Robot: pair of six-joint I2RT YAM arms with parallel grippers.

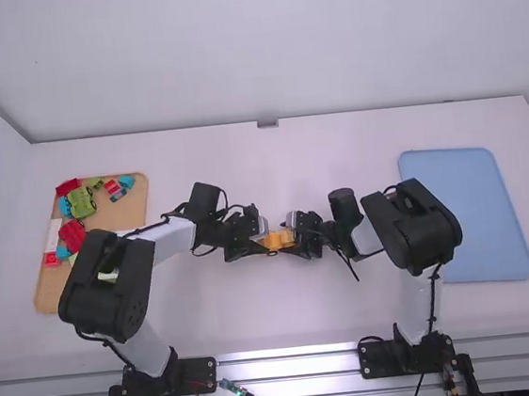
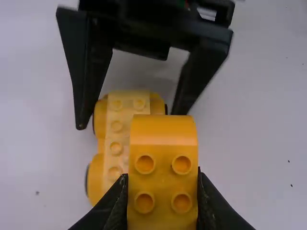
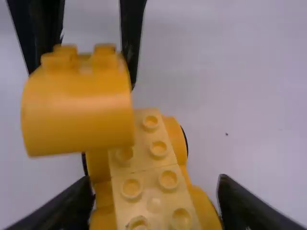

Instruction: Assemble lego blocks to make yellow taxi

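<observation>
Near the middle of the desk (image 1: 230, 320), a yellow block (image 2: 163, 177) is clamped between the fingers of the left gripper (image 1: 261, 247). On the block, four round studs can be seen. Beside it, a yellow car base (image 3: 153, 196) with dark wheels and a paler studded top is straddled by the fingers of the right gripper (image 1: 294, 243), which are held apart, one to each side. The block is overlapped with the base in both wrist views; whether the two are touching cannot be told.

At the left of the desk, a brown tray (image 1: 120, 213) is seen, on which red blocks (image 1: 73, 235), green blocks (image 1: 81, 201) and blue blocks (image 1: 126, 181) are held, mostly toward its far part and left side. At the right, a pale blue tray (image 1: 465, 215) is laid flat, beyond the right arm's base.
</observation>
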